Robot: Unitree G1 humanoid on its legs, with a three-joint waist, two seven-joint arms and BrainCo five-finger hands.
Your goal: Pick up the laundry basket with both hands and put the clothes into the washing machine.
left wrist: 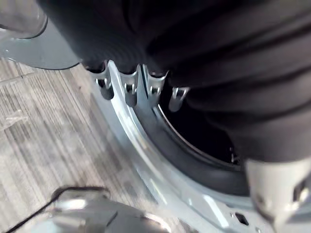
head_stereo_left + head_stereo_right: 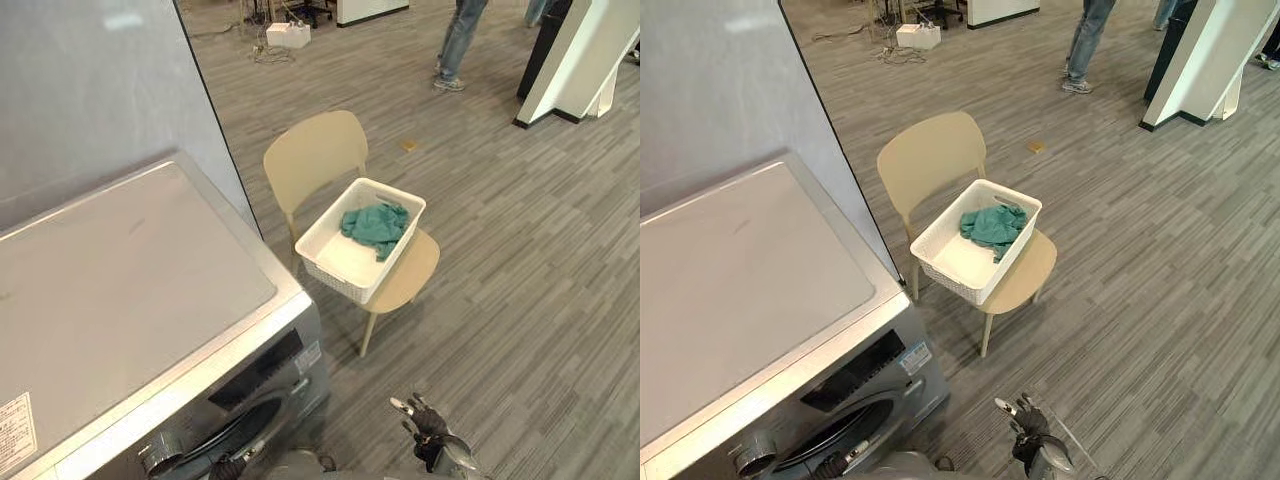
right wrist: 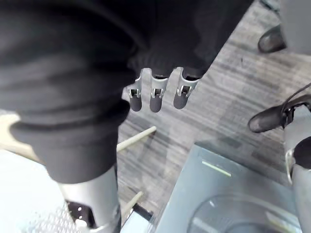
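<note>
A white laundry basket (image 2: 327, 213) sits on the seat of a beige chair (image 2: 312, 150), with a teal garment (image 2: 376, 227) bunched in its far end. The grey washing machine (image 2: 130, 290) stands at the lower left, its round door (image 2: 835, 435) facing the floor in front of me. My right hand (image 2: 428, 425) hangs low at the bottom edge, well short of the chair, its fingers (image 3: 156, 94) relaxed and holding nothing. My left hand (image 2: 228, 468) is down by the washer's door; its fingers (image 1: 130, 92) hang loose beside the door ring (image 1: 146, 145).
A grey wall panel (image 2: 100, 90) rises behind the washer. A person's legs (image 2: 458, 40) stand on the carpeted floor at the back, near a white slanted stand (image 2: 580, 60). A white box (image 2: 288, 35) with cables lies at the far back.
</note>
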